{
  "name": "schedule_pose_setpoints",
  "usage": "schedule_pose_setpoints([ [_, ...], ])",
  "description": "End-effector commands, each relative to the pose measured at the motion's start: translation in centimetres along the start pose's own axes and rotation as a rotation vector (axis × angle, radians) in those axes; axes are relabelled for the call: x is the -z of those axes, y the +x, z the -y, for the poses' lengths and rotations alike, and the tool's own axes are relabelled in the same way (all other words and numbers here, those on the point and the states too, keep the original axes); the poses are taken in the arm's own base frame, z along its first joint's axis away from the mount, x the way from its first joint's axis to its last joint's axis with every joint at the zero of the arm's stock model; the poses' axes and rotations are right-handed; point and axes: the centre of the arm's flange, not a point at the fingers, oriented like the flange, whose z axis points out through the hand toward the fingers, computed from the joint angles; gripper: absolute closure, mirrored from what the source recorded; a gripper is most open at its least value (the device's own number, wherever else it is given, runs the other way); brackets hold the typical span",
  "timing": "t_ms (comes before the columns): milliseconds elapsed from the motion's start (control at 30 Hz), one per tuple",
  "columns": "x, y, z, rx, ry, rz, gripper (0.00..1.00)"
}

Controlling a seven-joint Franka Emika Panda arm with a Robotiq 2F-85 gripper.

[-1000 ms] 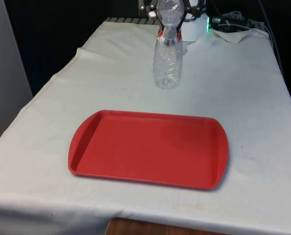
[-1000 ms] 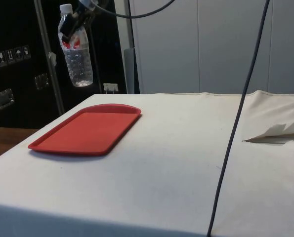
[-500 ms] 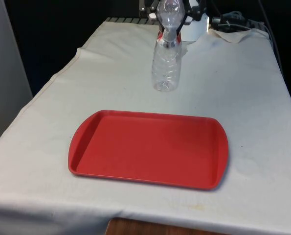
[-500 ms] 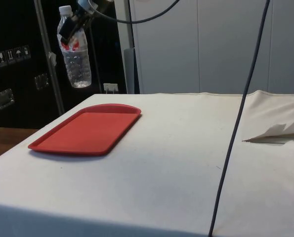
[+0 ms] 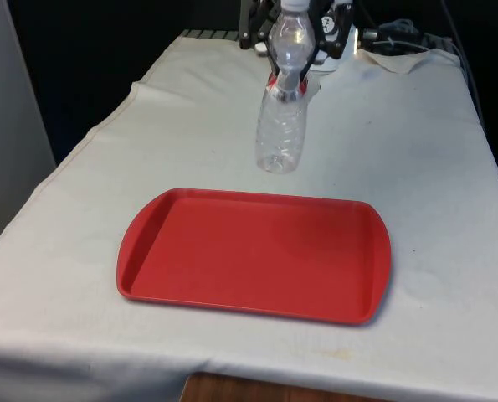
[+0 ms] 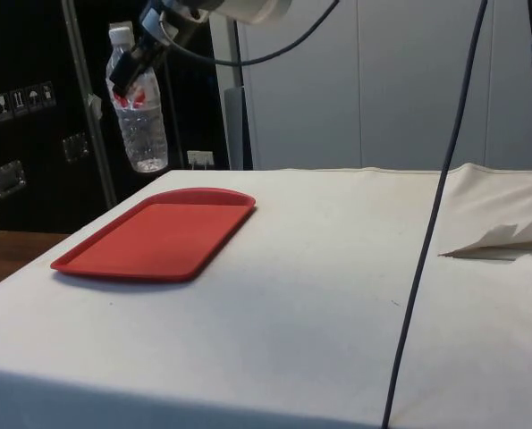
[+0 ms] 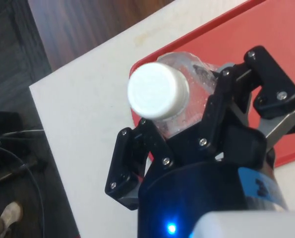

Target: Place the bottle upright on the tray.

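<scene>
A clear plastic bottle (image 5: pixel 284 109) with a white cap and a red label hangs in the air, cap up and slightly tilted. My gripper (image 5: pixel 292 63) is shut on the bottle near its neck and label. From the side the bottle (image 6: pixel 139 107) hangs above the far part of the red tray (image 6: pixel 158 234), with my gripper (image 6: pixel 133 73) across its upper part. The red tray (image 5: pixel 257 251) lies flat on the cloth nearer the front view's camera, with nothing on it. The wrist view looks down on the bottle's white cap (image 7: pixel 158 90) between the black fingers (image 7: pixel 132 158), with the tray (image 7: pixel 281 69) below.
The white cloth (image 5: pixel 416 167) has free room on both sides of the tray. A crumpled fold of cloth (image 6: pixel 498 239) lies at the side view's right. A dark cable (image 6: pixel 426 241) hangs across the side view.
The bottle has come lower and a little toward the tray and the front view's left, still held. Its cap now shows in the front view.
</scene>
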Motion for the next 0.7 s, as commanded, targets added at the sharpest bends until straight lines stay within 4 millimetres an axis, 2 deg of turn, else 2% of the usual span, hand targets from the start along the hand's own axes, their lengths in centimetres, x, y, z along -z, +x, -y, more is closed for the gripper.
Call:
schedule_pose_setpoints([
  [0,-0.1,0.0,0.3,-0.001,-0.004,-0.009,0.68],
  [500,-2.8,-2.6,-0.2,-0.028,-0.025,0.046,0.68],
  [667,-3.1,-2.5,0.0,-0.057,-0.023,0.038,0.68],
])
